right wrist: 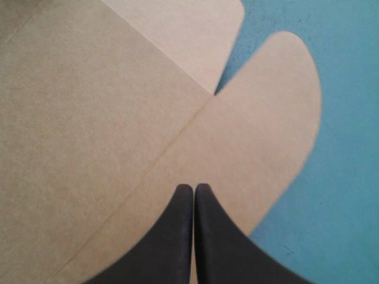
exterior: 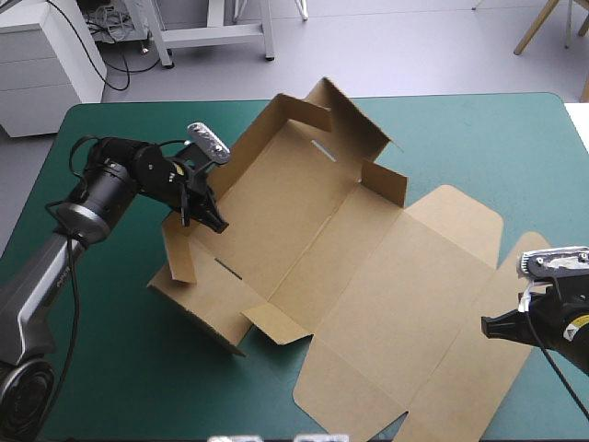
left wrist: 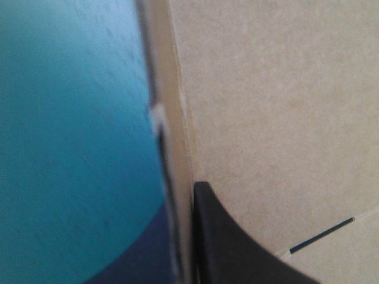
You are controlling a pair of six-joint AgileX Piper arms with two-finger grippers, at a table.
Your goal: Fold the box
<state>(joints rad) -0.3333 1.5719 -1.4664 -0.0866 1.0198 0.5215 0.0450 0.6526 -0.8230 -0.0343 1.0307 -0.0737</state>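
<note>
The brown box [exterior: 313, 249] lies in the middle of the table. Its left and far walls stand raised, and its lid is spread flat toward the front right. My left gripper [exterior: 210, 219] is at the raised left wall, shut on the wall's top edge. In the left wrist view one black finger [left wrist: 225, 248] rests against the wall's inner face [left wrist: 278, 106], and the other shows on the board's outer side. My right gripper [exterior: 488, 325] is shut, with its tips [right wrist: 193, 188] over the lid's rounded side flap [right wrist: 260, 136] near that flap's fold line.
Teal-green cover [exterior: 120, 350] shows in front of the box on the left and along the far right [exterior: 497, 147]. The right gripper is close to the table's right edge. A narrow slot [left wrist: 323, 235] is cut in the box floor near the left gripper.
</note>
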